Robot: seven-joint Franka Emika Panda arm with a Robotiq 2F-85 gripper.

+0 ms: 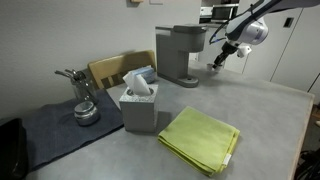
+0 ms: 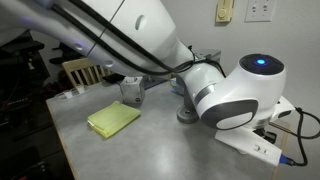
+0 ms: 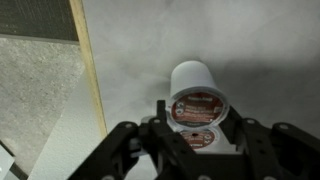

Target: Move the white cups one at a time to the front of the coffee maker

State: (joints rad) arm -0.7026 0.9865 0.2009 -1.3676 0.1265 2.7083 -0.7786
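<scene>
Clamps black gripper (image 3: pixel 197 128) shut on small white plastic cup (image 3: pixel 192 78) with reddish foil lid, near tall boxy grey coffee maker (image 1: pixel 178 52); presumably held for carrying to its front.

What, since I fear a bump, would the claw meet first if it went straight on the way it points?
The cup, which the claw seems to clamp; past it, probably the tabletop, though depth is unclear.
</scene>
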